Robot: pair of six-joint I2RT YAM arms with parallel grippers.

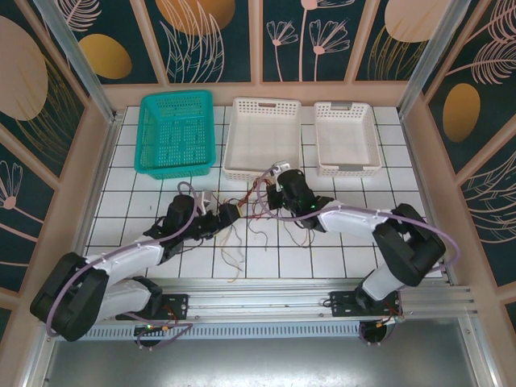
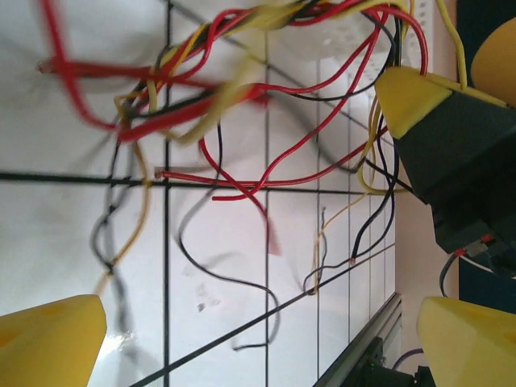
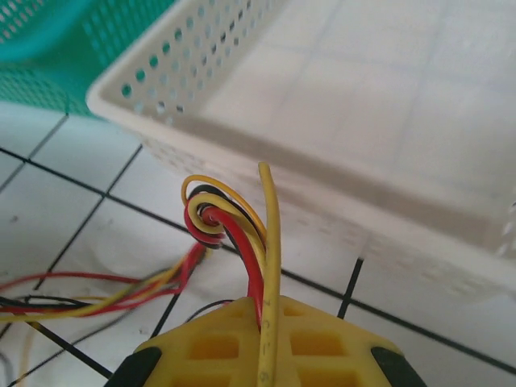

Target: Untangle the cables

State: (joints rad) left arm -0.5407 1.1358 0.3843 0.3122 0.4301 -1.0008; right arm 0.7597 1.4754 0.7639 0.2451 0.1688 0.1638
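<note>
Cables (image 1: 246, 208): thin, limp red, yellow & black wires, knotted in a loose bunch over the white tiled table (image 1: 322, 258), btwn the two arms and just in front of the middle white basket (image 1: 234, 137). Right gripper (image 3: 264, 326) is clenched on a looped bundle of them, holding it up off the tiles, prob. to draw strands apart. Left gripper (image 2: 258, 339) is spread wide w/ nothing in it, hovering by the dangling loops, likely lining up a grab. Basket is perforated plastic; the fingers (image 3: 210, 347) are blocky and yellow.
</note>
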